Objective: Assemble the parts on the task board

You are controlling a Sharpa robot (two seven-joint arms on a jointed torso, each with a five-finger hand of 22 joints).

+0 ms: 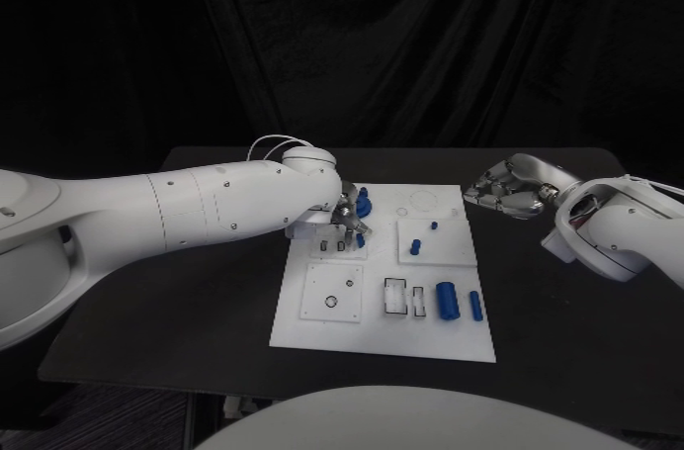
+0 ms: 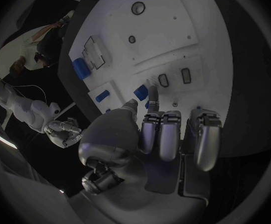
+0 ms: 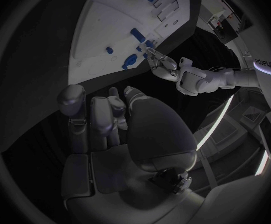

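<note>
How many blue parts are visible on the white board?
6: two cylinders at the near right, two small ones mid-board, two by the left hand, which may hide more.

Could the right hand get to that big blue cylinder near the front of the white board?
Probably yes. The right hand hangs off the task board's far right corner, and nothing stands between it and the blue cylinder.

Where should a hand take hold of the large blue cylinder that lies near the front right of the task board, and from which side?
Probably from above, pinching the middle of the large blue cylinder across its round sides. It lies flat on the task board, long axis running front to back. A thinner blue rod lies close on its right, so fingers there have little room.
</note>
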